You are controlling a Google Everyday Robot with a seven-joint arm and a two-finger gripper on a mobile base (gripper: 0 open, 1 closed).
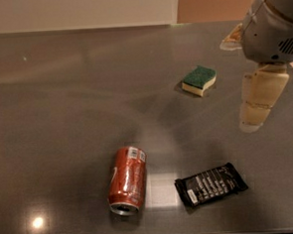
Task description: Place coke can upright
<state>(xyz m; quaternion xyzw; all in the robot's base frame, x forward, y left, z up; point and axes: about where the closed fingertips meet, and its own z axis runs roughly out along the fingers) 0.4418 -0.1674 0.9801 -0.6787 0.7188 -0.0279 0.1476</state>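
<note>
The coke can (127, 180) is red with silver ends and lies on its side on the dark table (61, 104), near the front edge. Its open end faces the front and a small white label patch sits near its far end. My gripper (252, 122) hangs from the grey arm (273, 27) at the right, above the table. It is well to the right of the can and a little farther back, and it holds nothing that I can see.
A flat black snack packet (211, 185) lies just right of the can. A green and yellow sponge (199, 80) lies farther back, left of the gripper. One pale finger of the gripper shows behind the arm at the right.
</note>
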